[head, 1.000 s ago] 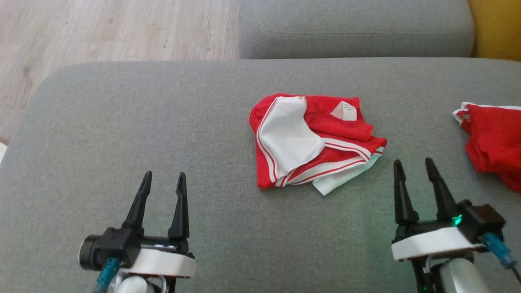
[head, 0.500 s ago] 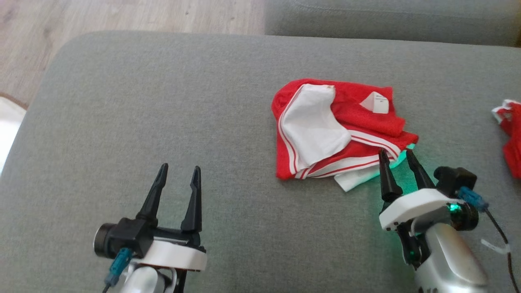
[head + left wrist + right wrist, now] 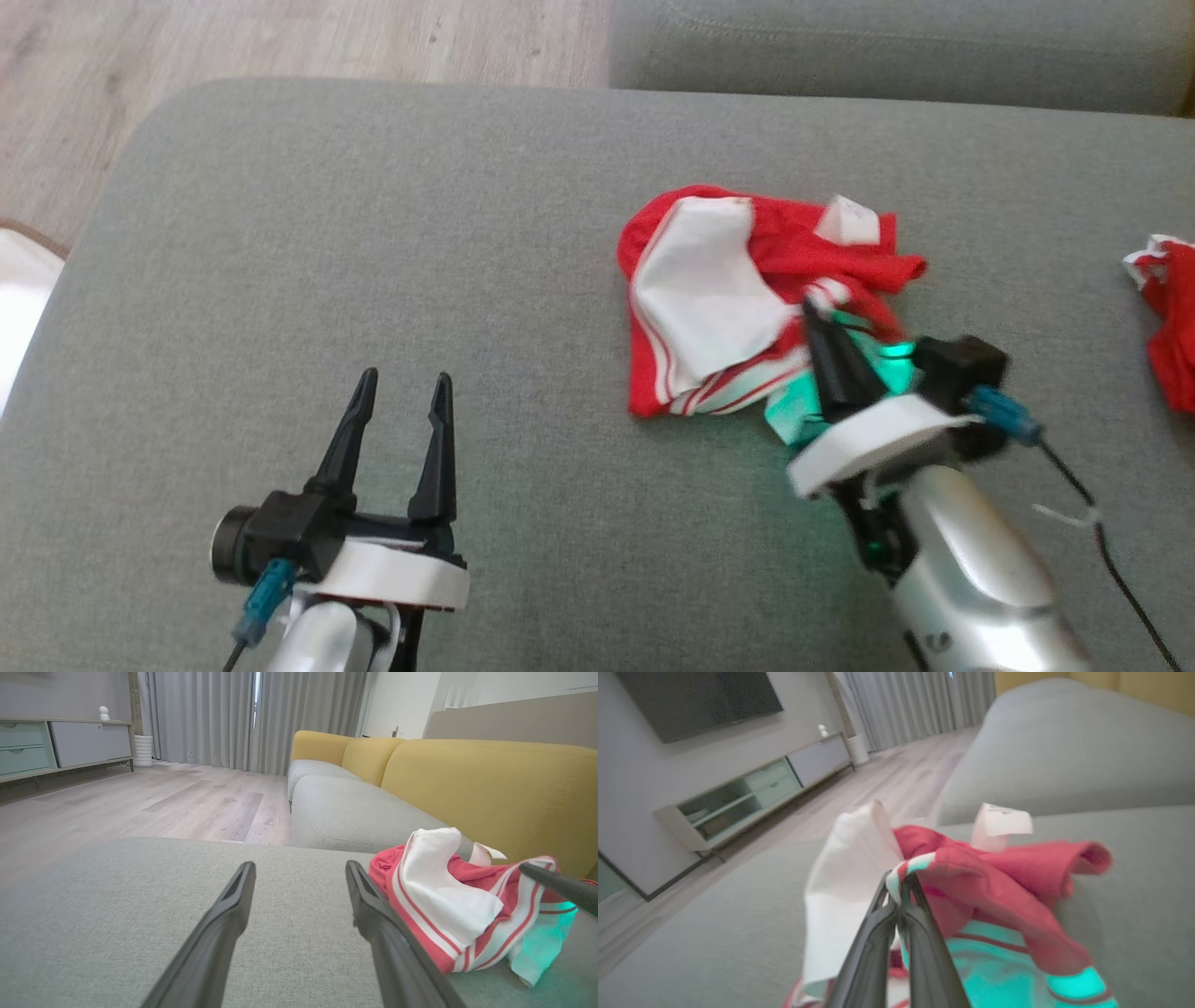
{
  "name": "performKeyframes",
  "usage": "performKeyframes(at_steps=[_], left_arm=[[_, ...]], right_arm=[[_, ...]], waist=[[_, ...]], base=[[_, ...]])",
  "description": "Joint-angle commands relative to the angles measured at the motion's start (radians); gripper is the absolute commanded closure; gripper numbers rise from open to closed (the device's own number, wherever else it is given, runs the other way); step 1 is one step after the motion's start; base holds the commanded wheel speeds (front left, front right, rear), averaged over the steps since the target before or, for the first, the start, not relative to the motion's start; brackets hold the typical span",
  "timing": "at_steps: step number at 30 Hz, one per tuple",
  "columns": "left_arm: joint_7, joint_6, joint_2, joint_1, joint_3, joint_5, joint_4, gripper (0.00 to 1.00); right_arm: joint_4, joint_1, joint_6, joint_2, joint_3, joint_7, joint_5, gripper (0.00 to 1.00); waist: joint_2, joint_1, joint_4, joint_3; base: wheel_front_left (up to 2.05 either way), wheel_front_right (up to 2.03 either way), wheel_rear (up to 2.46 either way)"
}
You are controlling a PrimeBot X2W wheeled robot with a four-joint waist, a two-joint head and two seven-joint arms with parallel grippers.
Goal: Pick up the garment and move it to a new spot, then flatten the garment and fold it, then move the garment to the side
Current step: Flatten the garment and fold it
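The right tool (image 3: 814, 317) is clenched on the striped edge of the red and white garment (image 3: 700, 289), which lies crumpled on the grey sofa cushion (image 3: 373, 233). The left tool (image 3: 401, 385) is spread wide, holding nothing, well apart from the garment.

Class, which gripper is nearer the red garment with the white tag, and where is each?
Right. The right gripper is shut on the garment, at its striped edge; the left gripper stands open over the cushion, apart, to its left.
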Motion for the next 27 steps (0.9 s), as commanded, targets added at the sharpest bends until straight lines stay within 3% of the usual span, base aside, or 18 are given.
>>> performKeyframes(at_steps=[1, 9, 15, 16, 17, 21, 27], left_arm=[[-0.009, -0.007, -0.002, -0.03, 0.044, 0.014, -0.026, 0.0], [-0.009, -0.021, -0.023, -0.023, 0.065, 0.021, -0.027, 0.0], [-0.009, -0.027, -0.034, -0.003, 0.08, 0.02, -0.021, 0.0], [-0.009, -0.029, -0.035, 0.0, 0.081, 0.021, -0.019, 0.0], [-0.009, -0.031, -0.036, 0.003, 0.08, 0.023, -0.016, 0.0], [-0.009, -0.032, -0.04, 0.008, 0.089, 0.025, -0.019, 0.0], [-0.009, -0.03, -0.042, 0.015, 0.116, 0.029, -0.029, 0.0]], right_arm=[[-0.072, -0.021, 0.007, 0.002, 0.061, -0.018, 0.004, 1.0], [-0.328, -0.043, 0.007, 0.002, 0.285, 0.051, 0.069, 1.0], [-0.336, -0.125, 0.007, 0.002, 0.383, 0.087, 0.124, 1.0], [-0.313, -0.139, 0.007, 0.002, 0.404, 0.101, 0.127, 0.61], [-0.295, -0.152, 0.007, 0.002, 0.431, 0.109, 0.131, 0.0], [-0.255, -0.177, 0.007, 0.002, 0.517, 0.135, 0.17, 0.0], [-0.202, -0.176, 0.007, 0.002, 0.505, 0.123, 0.138, 0.0]], waist=[[0.0, 0.0, -0.006, -0.009], [0.0, 0.0, 0.019, -0.041], [0.0, 0.0, 0.078, -0.061], [0.0, 0.0, 0.089, -0.065], [0.0, 0.0, 0.1, -0.067], [0.0, 0.0, 0.121, -0.069], [0.0, 0.0, 0.096, -0.066]], base=[[0.0, 0.0, 0.0], [0.0, 0.0, 0.0], [0.0, 0.0, 0.0], [0.0, 0.0, 0.0], [0.0, 0.0, 0.0], [0.0, 0.0, 0.0], [0.0, 0.0, 0.0]])
